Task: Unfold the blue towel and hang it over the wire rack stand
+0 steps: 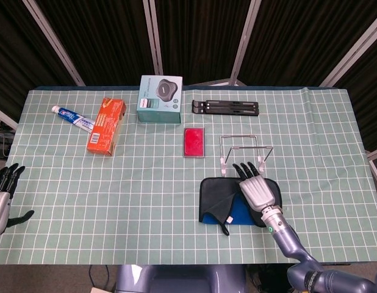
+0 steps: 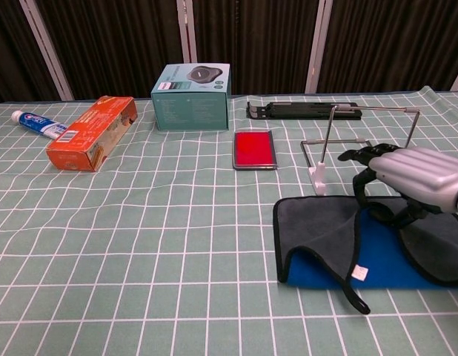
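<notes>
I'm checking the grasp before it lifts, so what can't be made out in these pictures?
- Right robot hand grip on the blue towel: its own back hides the fingertips in the head view; unclear in the chest view.
- Wire rack stand: right foot hidden behind that hand, chest view.
- Left robot hand: cut off by the head view's left edge; absent from the chest view.

A table (image 1: 85, 183) was covered with a pale green cloth (image 1: 146, 177) ruled in a white grid, its surface slightly rippled. Behind it, black pleated curtains (image 1: 194, 36) were hung, crossed by slanting pale metal poles (image 1: 54, 39). The scene was evenly lit from above, and only soft shadows were cast. A dark edge was seen along the cloth's far side.
</notes>
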`<state>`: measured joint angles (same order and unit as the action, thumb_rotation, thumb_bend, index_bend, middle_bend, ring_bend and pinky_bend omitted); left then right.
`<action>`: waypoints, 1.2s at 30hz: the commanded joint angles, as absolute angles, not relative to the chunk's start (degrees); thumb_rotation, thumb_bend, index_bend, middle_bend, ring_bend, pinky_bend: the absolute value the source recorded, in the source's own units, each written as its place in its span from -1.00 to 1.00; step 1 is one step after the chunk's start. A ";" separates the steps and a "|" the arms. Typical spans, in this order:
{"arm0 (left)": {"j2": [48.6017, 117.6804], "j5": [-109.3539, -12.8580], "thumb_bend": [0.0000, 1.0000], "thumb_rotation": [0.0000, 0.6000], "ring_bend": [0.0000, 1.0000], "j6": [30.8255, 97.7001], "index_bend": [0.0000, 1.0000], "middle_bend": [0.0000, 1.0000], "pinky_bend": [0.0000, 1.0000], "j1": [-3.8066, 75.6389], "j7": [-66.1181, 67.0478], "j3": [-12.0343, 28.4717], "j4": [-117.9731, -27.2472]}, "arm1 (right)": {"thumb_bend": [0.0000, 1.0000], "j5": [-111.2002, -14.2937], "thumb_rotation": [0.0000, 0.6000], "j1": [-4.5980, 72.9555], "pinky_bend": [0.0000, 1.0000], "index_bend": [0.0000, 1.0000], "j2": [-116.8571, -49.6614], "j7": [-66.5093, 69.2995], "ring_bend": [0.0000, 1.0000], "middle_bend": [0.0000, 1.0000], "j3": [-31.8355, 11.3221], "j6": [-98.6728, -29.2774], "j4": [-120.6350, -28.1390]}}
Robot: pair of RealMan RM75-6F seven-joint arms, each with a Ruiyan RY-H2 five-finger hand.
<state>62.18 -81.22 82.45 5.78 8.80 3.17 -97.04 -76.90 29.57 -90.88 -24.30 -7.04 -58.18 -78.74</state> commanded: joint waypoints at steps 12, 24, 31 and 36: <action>62.40 -80.57 -1.00 1.00 -1.00 82.07 -1.00 -1.00 -1.00 5.98 9.10 3.25 -96.85 | -0.14 -73.05 1.00 31.60 -0.91 0.26 -92.93 -26.96 -1.00 -0.94 -8.26 -57.29 -75.87; 62.62 -80.01 -1.00 1.00 -1.00 81.62 -1.00 -1.00 -1.00 6.23 9.40 3.32 -96.59 | -0.14 -71.87 1.00 32.63 -0.91 0.26 -94.49 -27.40 -1.00 -0.94 -8.28 -57.37 -72.76; 62.63 -79.80 -1.00 1.00 -1.00 81.55 -1.00 -1.00 -1.00 6.29 9.37 3.36 -96.55 | -0.14 -71.08 1.00 33.56 -0.91 0.26 -95.55 -28.17 -1.00 -0.94 -8.45 -57.02 -71.19; 62.66 -79.58 -1.00 1.00 -1.00 81.47 -1.00 -1.00 -1.00 6.33 9.34 3.40 -96.46 | -0.14 -69.96 1.00 34.45 -0.91 0.26 -96.46 -29.71 -1.00 -0.94 -9.01 -56.85 -70.11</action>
<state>62.66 -79.59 81.46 6.33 9.34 3.39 -96.47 -70.21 34.27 -96.28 -29.46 -8.86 -56.92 -70.26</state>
